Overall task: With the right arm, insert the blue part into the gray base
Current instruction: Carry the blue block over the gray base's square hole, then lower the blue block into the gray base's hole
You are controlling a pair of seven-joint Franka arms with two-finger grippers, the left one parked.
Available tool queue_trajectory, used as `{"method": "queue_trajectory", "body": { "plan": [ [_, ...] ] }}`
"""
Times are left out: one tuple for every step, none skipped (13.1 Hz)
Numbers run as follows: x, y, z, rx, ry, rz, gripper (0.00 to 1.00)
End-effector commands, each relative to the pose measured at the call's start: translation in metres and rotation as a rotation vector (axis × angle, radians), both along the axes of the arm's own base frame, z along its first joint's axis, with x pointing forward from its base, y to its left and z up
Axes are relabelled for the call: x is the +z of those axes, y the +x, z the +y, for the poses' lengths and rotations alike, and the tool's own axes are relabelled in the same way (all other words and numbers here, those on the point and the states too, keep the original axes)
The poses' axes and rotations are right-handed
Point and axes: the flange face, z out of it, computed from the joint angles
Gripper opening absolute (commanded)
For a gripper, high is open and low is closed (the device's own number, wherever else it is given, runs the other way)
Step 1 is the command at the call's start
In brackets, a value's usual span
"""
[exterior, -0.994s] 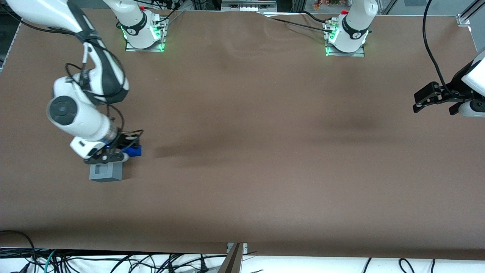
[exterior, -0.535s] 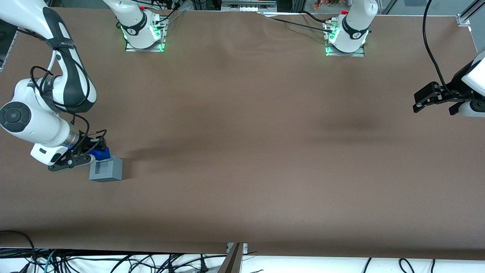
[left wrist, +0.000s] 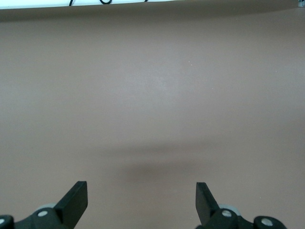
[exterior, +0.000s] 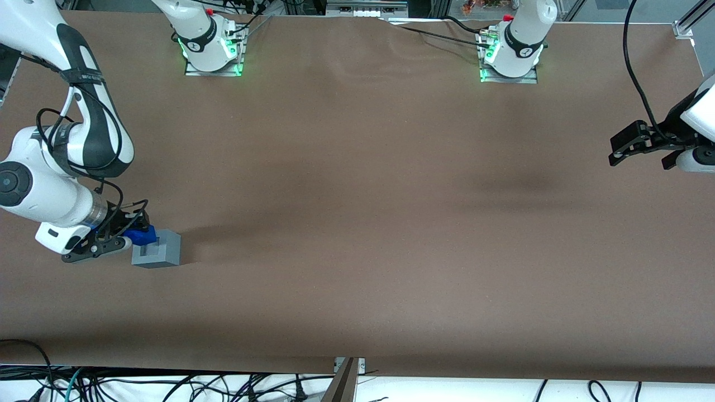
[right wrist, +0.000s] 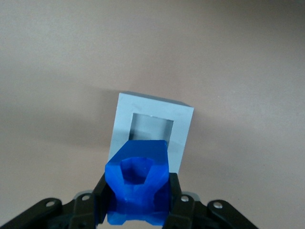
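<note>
Gripping the blue part (right wrist: 138, 187) from two sides, the claw (exterior: 124, 237) of the right arm (exterior: 47, 192) hangs low over the table (exterior: 391, 223), at the working arm's end of it. In the wrist view the two black fingers (right wrist: 180, 202) press on the flanks of the blue piece, and its hollow lobed end faces the camera. Seen from the front, the blue part (exterior: 139, 236) sticks out of the claw toward 3 o'clock and its tip overlaps the edge of the gray base (exterior: 157, 249); I cannot tell if they really touch or if the part is a little above it.

The gray base (right wrist: 151, 136) stands flat on the table, with the square recess in its top face open and nothing inside it. In the front view the recess lies at about 4 o'clock from the blue part, very near. The blue part is not in the recess yet.

From the claw the white arm goes up toward 11 o'clock, with a black cable (exterior: 61, 125) looping beside its dark band. The brown table around the base carries only a soft shadow (exterior: 223, 231), toward 3 o'clock.
</note>
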Motion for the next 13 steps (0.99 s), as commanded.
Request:
{"method": "queue_trajectory", "body": {
  "plan": [
    [0.001, 0.015, -0.007, -0.033, 0.066, 0.036, 0.46],
    [0.002, 0.016, -0.007, -0.041, 0.077, 0.038, 0.46],
    [0.001, 0.016, -0.007, -0.043, 0.079, 0.038, 0.46],
    [0.000, 0.017, -0.008, -0.047, 0.080, 0.040, 0.46],
    [0.000, 0.019, -0.010, -0.050, 0.082, 0.035, 0.46],
    [0.000, 0.022, -0.015, -0.057, 0.084, 0.031, 0.46],
    [0.000, 0.025, -0.017, -0.063, 0.086, 0.026, 0.46],
    [-0.003, 0.026, -0.019, -0.102, 0.087, 0.027, 0.46],
    [-0.003, 0.027, -0.019, -0.124, 0.087, 0.028, 0.46],
    [-0.004, 0.027, -0.022, -0.138, 0.088, 0.028, 0.46],
    [-0.005, 0.029, -0.022, -0.146, 0.089, 0.026, 0.46],
    [-0.006, 0.029, -0.022, -0.154, 0.089, 0.026, 0.46],
    [-0.008, 0.029, -0.022, -0.155, 0.090, 0.029, 0.46]
  ]
}}
